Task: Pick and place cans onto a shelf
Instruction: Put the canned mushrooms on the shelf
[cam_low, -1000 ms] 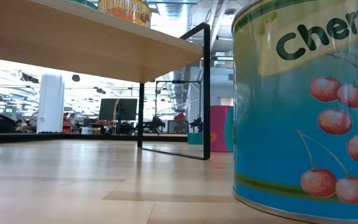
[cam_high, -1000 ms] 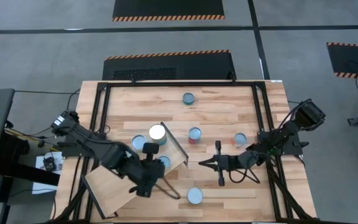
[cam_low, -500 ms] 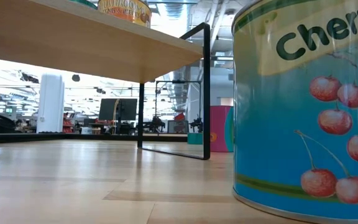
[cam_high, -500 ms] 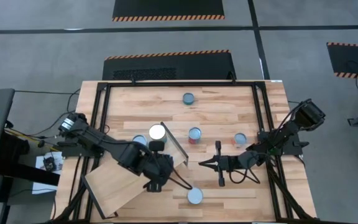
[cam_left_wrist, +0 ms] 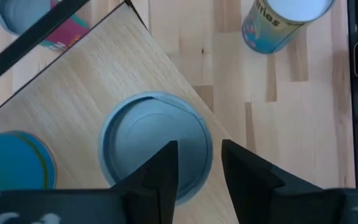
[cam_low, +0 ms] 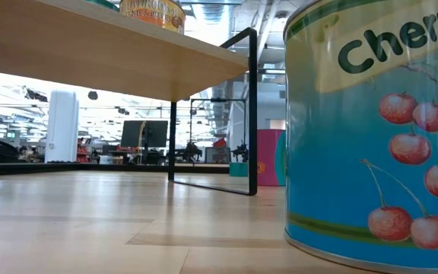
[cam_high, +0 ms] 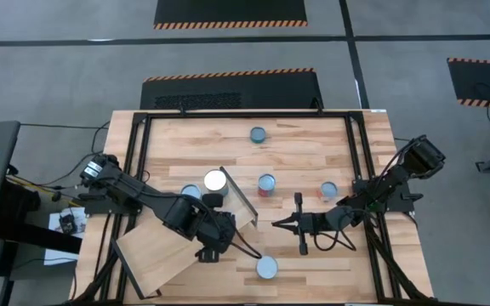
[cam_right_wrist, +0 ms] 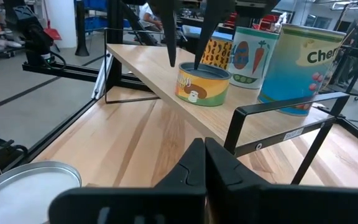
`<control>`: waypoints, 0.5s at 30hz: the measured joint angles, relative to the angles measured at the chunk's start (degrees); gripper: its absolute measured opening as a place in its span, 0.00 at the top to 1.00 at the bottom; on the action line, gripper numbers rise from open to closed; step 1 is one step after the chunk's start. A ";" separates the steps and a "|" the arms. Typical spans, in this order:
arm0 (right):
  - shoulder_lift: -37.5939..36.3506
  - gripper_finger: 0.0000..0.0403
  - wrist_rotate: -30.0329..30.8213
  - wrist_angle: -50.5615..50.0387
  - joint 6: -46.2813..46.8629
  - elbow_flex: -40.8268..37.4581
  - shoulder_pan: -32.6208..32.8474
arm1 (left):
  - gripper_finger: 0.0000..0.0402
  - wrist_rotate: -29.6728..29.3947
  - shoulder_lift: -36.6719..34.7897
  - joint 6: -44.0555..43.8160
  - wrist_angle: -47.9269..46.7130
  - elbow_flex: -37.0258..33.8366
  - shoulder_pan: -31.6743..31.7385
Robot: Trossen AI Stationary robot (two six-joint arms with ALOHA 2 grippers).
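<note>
The left gripper [cam_high: 213, 249] is held above the shelf [cam_high: 156, 255], over its end with the thin dark raised edge. Its jaws are seen apart in the left wrist view, where the two dark fingers [cam_left_wrist: 160, 171] stand over a low can with a pale blue-grey top [cam_left_wrist: 155, 147] that sits on the shelf; the fingers are apart from the can and nothing is held. In the high view this can is hidden under the left arm. In the right wrist view the same can is shown with a yellow-brown label [cam_right_wrist: 202, 83], with the left fingers just above its rim.

More cans are seen on the shelf in the right wrist view: one with a carrot picture [cam_right_wrist: 255, 56] and one large teal can with a label starting "Che" [cam_right_wrist: 306, 65], which runs out of sight round the can's curve. What is printed on the small labels cannot be read.

The right gripper [cam_high: 276, 223] is held raised near the middle of the table [cam_high: 313, 149], with its jaws pressed together on nothing.

In the high view other cans stand on the table: one near the far edge [cam_high: 258, 134], one with a red label [cam_high: 266, 184], one further right [cam_high: 329, 189] and one near the front edge [cam_high: 266, 268]. In the low view much of the picture is filled by a cherry can [cam_low: 379, 129], which is cut off at the right.
</note>
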 joint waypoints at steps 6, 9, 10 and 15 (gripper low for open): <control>0.00 0.98 0.00 0.01 -0.17 0.00 0.00 | 0.77 0.40 -0.01 1.73 -0.13 0.00 0.00; 0.00 0.98 0.00 0.02 -0.44 0.00 0.00 | 0.83 2.09 -0.01 2.70 -0.13 0.00 0.00; 0.02 0.98 0.00 0.02 -0.56 0.00 0.00 | 0.84 2.32 -0.01 2.84 -0.13 0.00 0.00; 0.02 0.98 0.00 0.02 -0.61 0.00 0.00 | 0.90 2.30 -0.01 3.25 -0.15 0.00 0.00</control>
